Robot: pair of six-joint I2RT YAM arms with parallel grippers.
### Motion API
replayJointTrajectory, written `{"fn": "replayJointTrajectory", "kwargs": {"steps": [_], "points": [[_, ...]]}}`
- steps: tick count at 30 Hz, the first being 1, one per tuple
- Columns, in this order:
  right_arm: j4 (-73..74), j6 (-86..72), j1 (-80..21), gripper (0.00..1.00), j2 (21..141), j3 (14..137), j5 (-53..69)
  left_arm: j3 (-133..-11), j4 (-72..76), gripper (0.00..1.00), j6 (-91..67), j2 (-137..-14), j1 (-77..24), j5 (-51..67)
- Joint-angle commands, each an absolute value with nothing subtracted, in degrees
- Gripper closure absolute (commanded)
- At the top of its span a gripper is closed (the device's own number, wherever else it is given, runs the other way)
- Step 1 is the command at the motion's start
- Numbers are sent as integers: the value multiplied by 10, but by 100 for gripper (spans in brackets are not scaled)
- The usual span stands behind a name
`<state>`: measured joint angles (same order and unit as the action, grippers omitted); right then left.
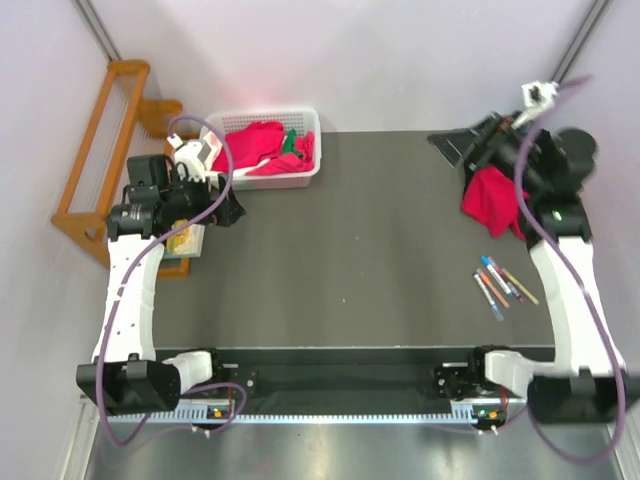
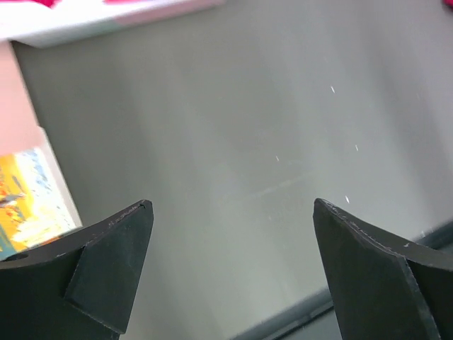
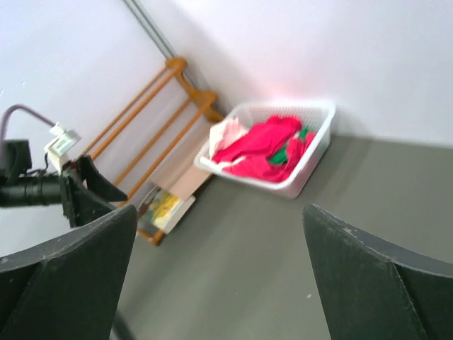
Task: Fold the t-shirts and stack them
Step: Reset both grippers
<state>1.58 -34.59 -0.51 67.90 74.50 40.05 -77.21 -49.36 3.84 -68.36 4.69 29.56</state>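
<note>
Left end effector [image 2: 231, 202] gaping, matte wedge fingers [image 2: 106, 269], crumpled red t-shirts [image 1: 262, 148]

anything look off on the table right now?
Red t-shirt lies crumpled at the far right of the table, apart from the pile in the basket. Loose markers are scattered near it, odd for a folding setup.

1. I'm working in a robotics lab cell, not a home: the left arm [image 1: 128, 290] and right arm [image 1: 578, 290] are bolted at the near edge of a dark grey table [image 1: 350, 230].
2. Plain pale walls [image 1: 400, 60] close it in, with bare metal struts [image 1: 98, 28] in the corners.
3. Purple cables [image 1: 229, 160] loop loose over the arms.
4. Test props sit about: a white plastic basket [image 1: 285, 183], a wooden rack [image 1: 100, 110] and markers [image 1: 503, 285].
</note>
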Motion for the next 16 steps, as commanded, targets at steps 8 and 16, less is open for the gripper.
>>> {"fn": "replayJointTrajectory", "kwargs": {"steps": [8,16], "points": [[134,-275,-15,0,483,593,353,-738,-390,1,5,-668,50,238],[171,-256,-15,1,465,575,323,-688,-329,1,6,-637,50,211]]}}
